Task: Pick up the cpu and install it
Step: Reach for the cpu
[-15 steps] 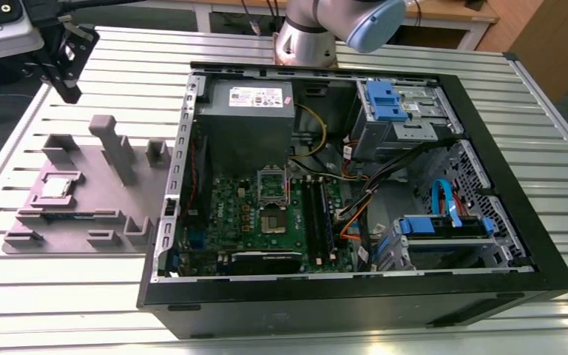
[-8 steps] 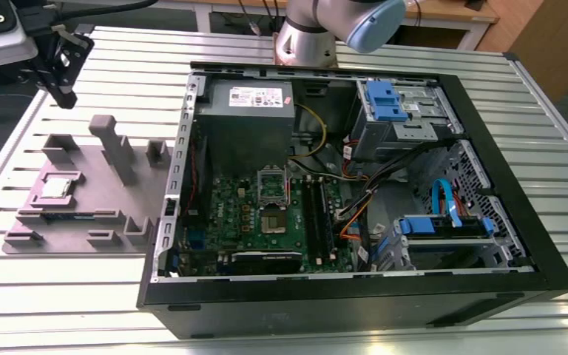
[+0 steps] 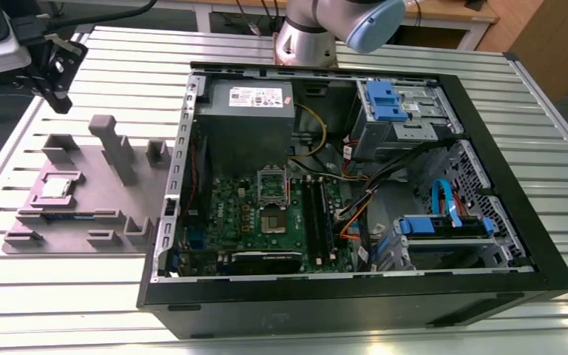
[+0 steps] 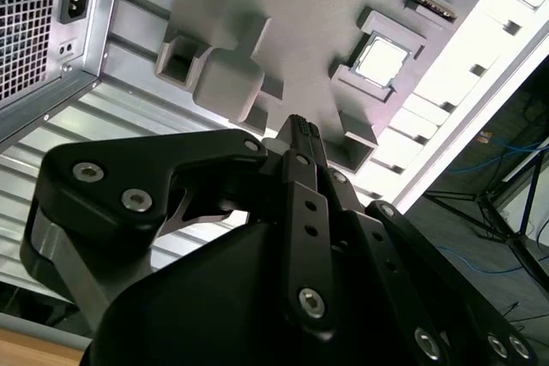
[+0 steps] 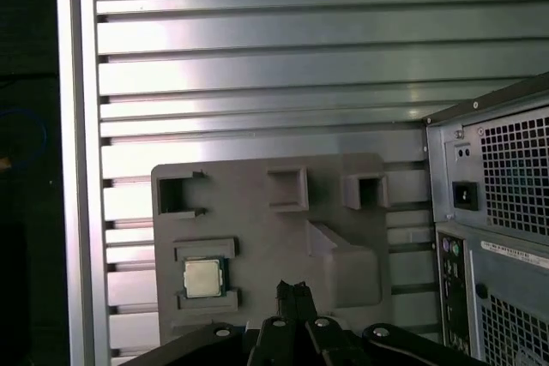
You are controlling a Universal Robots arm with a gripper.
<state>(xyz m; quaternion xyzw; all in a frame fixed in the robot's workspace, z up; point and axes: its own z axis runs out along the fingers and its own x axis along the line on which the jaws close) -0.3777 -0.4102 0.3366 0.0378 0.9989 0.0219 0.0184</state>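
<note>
One small, flat, square cpu (image 3: 55, 186) with a pale silver metal top lies in a framed pocket of the grey moulded holder (image 3: 97, 196) on the ribbed aluminium tabletop (image 3: 116, 81). The pocket probably keeps it squarely located for pickup. The black fingers (image 5: 287, 297) hover well apart from it, pressed together and empty.

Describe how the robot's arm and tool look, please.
The arm is a silver-grey tube with a pale blue round cap at a joint. The tool is matte black, built of flat linked bars with rounded ends, fastened by silver screws, and it narrows to slim tips.
</note>
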